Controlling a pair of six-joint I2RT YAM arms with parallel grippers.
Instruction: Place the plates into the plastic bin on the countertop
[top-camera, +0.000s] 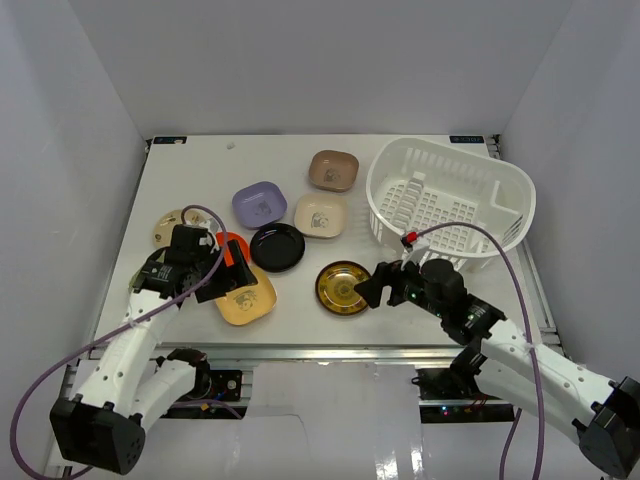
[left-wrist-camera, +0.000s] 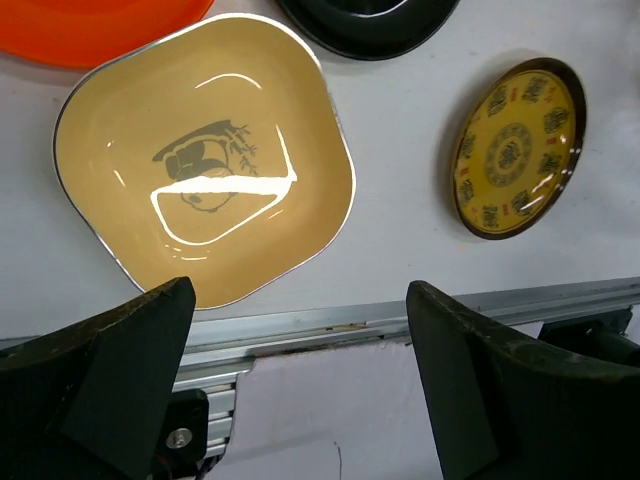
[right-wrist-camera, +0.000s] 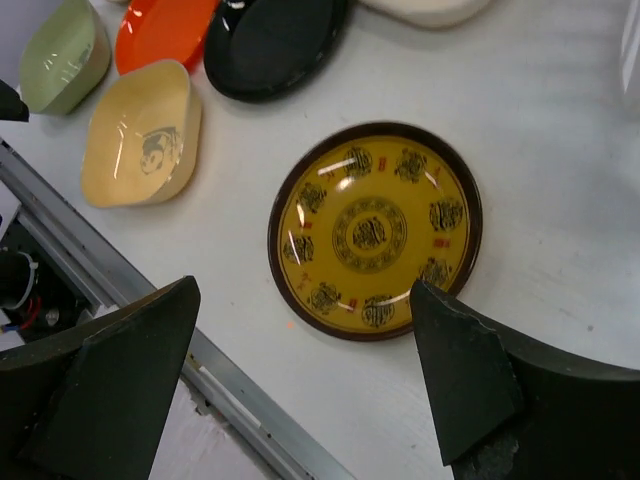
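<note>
Fingers (right-wrist-camera: 110, 380) of the right gripper (right-wrist-camera: 300, 290) stand wide apart and empty, the round gold plastic plate with a dark rim (right-wrist-camera: 375, 230) lying flat on the white surface (right-wrist-camera: 560, 130) just ahead, between them. A sound grasp would likely set one finger inside the near rim and one outside, pinching the lip before lifting toward the white slotted plastic bin (top-camera: 450, 200) behind them. The left gripper (left-wrist-camera: 300, 290) likewise gapes empty.

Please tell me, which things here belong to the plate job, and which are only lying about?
Job: lavender plate, brown plate, cream plate, black plate, gold plate, yellow plate, orange plate, green plate, beige plate, plastic bin, countertop, left claw, right claw.

Lying about: purple cables, metal rail.
</note>
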